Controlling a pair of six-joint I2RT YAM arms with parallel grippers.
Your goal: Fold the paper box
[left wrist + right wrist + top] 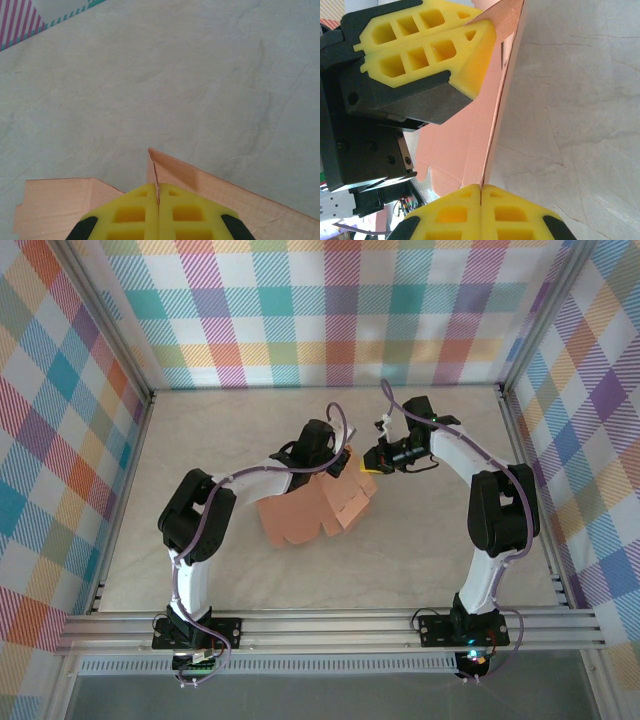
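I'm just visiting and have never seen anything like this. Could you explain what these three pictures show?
The wide picture looks down from above on two robot arms, the left arm and the right arm. They are bolted at the near edge of a pale table with checked walls around it. Between them is the paper box, a salmon-orange card sheet not yet folded into a box. The other two pictures come from small cameras on each wrist, looking along that arm's yellow fingers. The left fingers are shut on an edge of the card. The right fingers pinch it close by, so part of the sheet stands up off the table.
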